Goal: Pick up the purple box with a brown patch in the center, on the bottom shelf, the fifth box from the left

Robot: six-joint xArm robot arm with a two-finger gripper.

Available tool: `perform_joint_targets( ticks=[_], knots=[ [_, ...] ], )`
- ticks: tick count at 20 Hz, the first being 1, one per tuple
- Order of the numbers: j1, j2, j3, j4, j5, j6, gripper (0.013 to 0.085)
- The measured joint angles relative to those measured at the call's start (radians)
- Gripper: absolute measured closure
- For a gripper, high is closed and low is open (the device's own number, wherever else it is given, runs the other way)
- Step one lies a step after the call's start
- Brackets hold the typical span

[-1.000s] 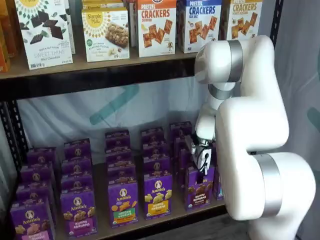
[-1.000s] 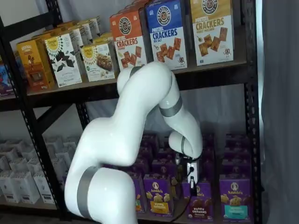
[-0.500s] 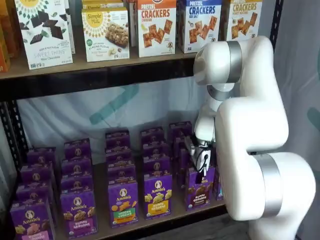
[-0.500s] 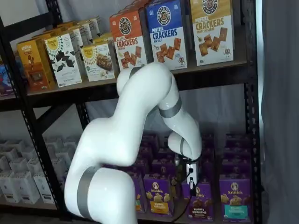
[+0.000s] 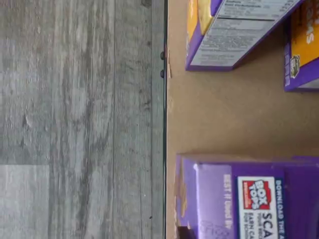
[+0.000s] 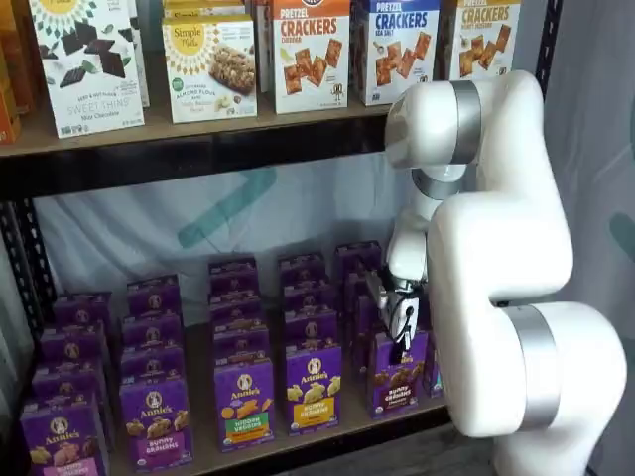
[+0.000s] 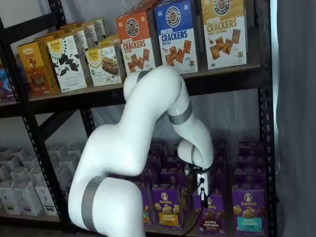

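In both shelf views the gripper (image 6: 401,339) sits at the top edge of the purple box (image 6: 396,374), lower right on the bottom shelf (image 6: 327,428), fingers clamped on it.

Looks like a mock shop aisle set up in a robotics lab. Black steel rack (image 7: 260,123) with tan boards, stocked as on a store shelf: cracker boxes (image 7: 174,37) facing outward on the upper level, rows of identical purple boxes (image 6: 243,402) lined front to back on the bottom shelf (image 6: 337,421). White sheet (image 6: 228,213) with large teal shapes hung behind the rack (no wall, price tags or signs visible). Large white robot arm (image 6: 496,268) standing before the goods. Grey wood-look floor (image 5: 75,119) under the shelf edge.
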Motion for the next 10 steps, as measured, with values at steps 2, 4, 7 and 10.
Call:
perform_joint_targets(
  ticks=[2, 4, 7, 10],
  knots=[
    [-0.002, -0.010, 0.012, -0.015, -0.001, 0.012, 0.0650],
    [-0.004, -0.025, 0.030, -0.023, -0.003, 0.017, 0.0650],
    [-0.006, -0.060, 0.076, -0.037, -0.011, 0.027, 0.0650],
    [-0.005, -0.104, 0.133, -0.039, -0.019, 0.029, 0.0650]
  ],
)
